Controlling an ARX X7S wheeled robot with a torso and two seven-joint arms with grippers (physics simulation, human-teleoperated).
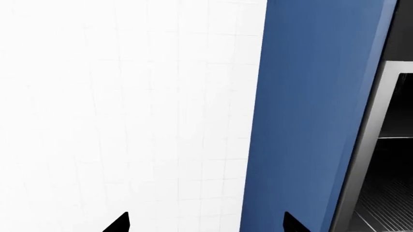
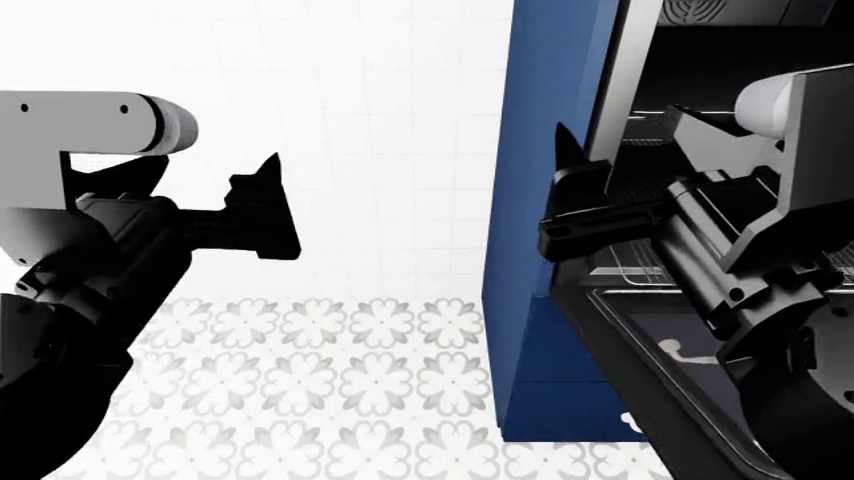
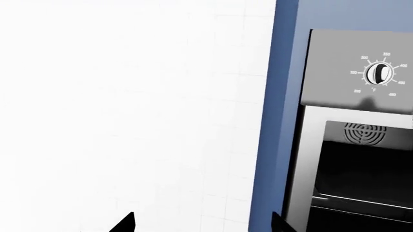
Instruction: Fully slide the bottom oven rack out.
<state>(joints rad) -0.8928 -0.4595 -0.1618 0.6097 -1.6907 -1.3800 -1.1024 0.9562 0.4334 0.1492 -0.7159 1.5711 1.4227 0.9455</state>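
Both claws gape empty: left claw (image 2: 267, 205) at nine o'clock, right claw (image 2: 571, 190) beside the oven (image 2: 547, 300). Bottom oven rack (image 2: 641, 272) barely shows, its heading unclear

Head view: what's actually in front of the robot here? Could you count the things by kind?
Grippers: 2, the left gripper and the right gripper
Ovens: 1, the oven, its door open
Blue side panels: 1, the blue panel
Total: 4

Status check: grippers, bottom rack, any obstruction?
Left gripper open, empty, facing white wall. Right gripper open, empty, at blue-sided oven's silver frame. Silver wire bottom oven rack untouched; dark glass door down.
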